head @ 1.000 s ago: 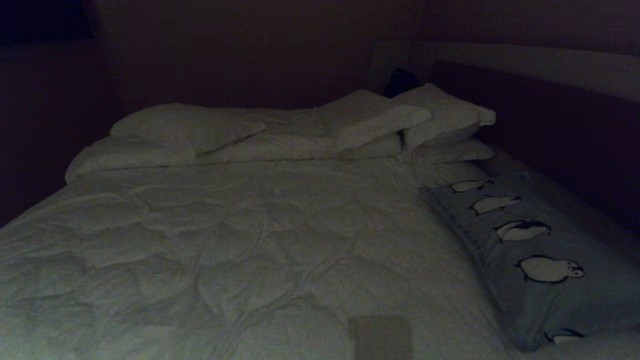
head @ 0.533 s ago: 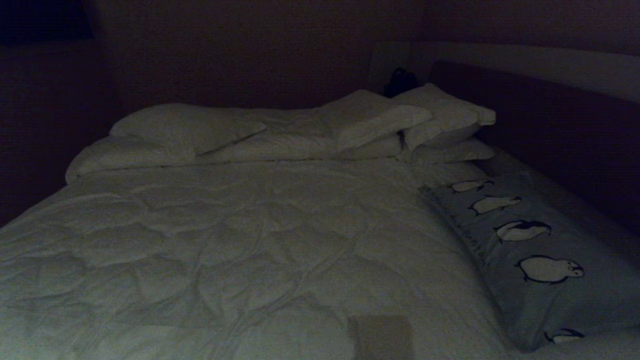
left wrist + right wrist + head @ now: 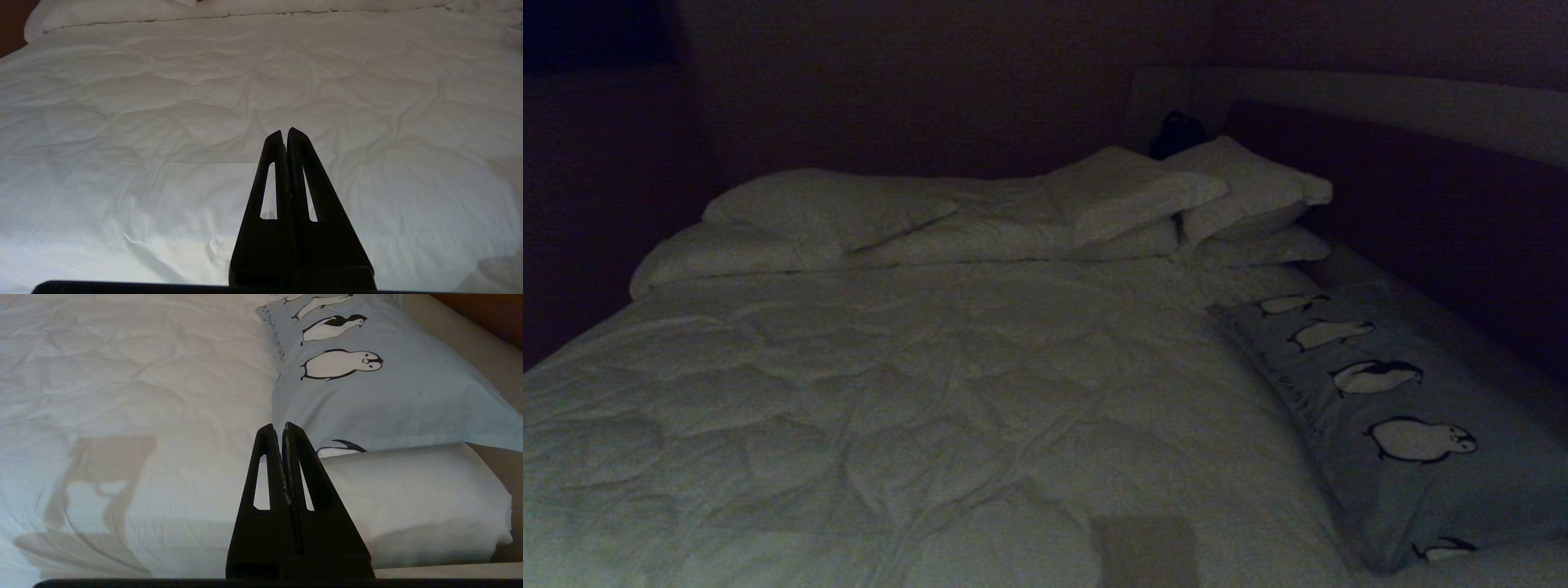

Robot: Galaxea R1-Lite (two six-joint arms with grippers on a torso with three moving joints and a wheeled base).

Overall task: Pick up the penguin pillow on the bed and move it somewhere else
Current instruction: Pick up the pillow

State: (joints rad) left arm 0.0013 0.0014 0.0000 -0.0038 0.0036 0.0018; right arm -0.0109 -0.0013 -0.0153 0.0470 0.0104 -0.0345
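Dim room, dark walls. The bed fills nearly the whole head view, wrinkled white quilted duvet across it, plain white pillows stacked along the far end.

Task status: nothing done. The penguin pillow lies flat along the bed's right edge, long side running away from the robot, tight against the pale padded frame. Untouched.

Left pincer: tips pressed together, holding nothing, hanging over bare duvet near the middle of the bed, well apart from the pillow.

Right pincer: also fully closed, empty. Penguin pillow sits just ahead of it and to its right, no contact. A folded white roll of bedding sticks out from under the pillow's near end, to the right of the tips.

Left to do, as I judge it: open right pincer, reach, pinch, lift, carry, drop.

Room to move:
- right: frame plus dark wall behind it, no room
- far end: pillow stack close to the penguin pillow's far corner
- left: wide open duvet, best drop zone

Inner long edge is the exposed one. I'd go for that or the near corner; soft fabric, expect sag on lift.
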